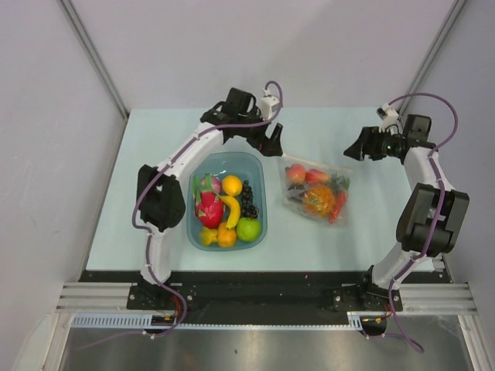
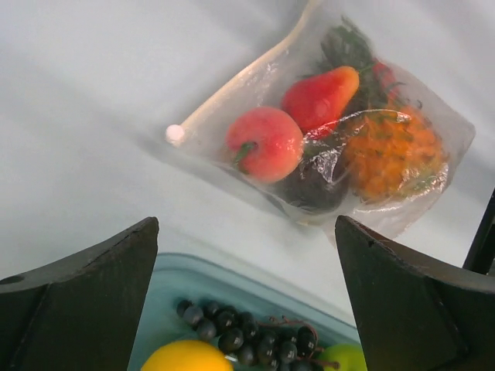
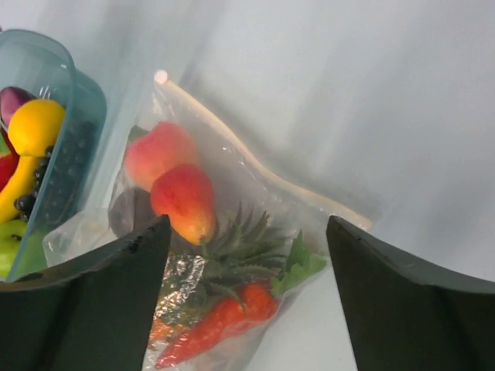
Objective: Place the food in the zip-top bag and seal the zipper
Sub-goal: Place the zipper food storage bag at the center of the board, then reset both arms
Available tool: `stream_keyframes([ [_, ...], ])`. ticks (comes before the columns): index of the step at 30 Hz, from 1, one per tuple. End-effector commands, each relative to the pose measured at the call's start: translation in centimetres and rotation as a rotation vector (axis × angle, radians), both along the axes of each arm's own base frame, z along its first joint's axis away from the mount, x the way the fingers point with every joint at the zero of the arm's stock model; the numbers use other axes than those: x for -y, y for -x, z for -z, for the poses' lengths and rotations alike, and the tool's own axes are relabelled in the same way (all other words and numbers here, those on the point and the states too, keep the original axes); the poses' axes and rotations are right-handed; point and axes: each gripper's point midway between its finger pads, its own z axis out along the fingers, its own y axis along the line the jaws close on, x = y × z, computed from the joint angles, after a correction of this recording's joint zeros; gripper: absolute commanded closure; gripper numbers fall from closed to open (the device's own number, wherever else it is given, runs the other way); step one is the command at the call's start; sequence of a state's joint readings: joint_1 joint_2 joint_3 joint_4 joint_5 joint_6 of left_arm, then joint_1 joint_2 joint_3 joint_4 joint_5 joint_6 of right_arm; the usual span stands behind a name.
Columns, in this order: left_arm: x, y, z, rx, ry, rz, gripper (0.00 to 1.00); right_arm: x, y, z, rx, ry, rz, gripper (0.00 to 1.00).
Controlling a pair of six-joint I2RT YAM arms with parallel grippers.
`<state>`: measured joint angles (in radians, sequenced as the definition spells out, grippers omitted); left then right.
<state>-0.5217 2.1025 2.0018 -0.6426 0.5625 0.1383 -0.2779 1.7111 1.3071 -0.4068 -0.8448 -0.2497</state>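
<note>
Filled zip-top bag (image 1: 315, 192) lies on the surface (image 1: 139, 232) beside the blue tray (image 1: 265, 202); left hand (image 1: 274, 142) and right hand (image 1: 358, 147) gape empty. Light, floppy, slippery, it likely handles best pinched at the zipper (image 2: 240, 81).

The top camera looks steeply down from behind at the whole worktop (image 1: 155, 232). Wrist cameras look close and slantwise past the left claw (image 2: 246, 220) and right claw (image 3: 248, 219); both share the bag (image 2: 371, 154) and tray (image 3: 81, 116).
</note>
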Motion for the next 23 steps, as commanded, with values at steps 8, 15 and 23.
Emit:
stream_keyframes([
  [8,-14.5,-0.7,-12.8,0.217,0.001,-0.394,0.0,-0.5,0.8,-9.3,0.087,-0.004,0.11,0.0],
  [15,-22.0,3.3,-10.5,0.199,-0.117,-0.555,0.0,-1.9,4.5,-5.6,-0.009,0.053,0.095,0.0],
  [23,-28.6,5.5,-9.1,0.137,-0.13,-0.745,0.01,-2.1,4.7,-6.4,0.029,0.069,0.1,0.0],
])
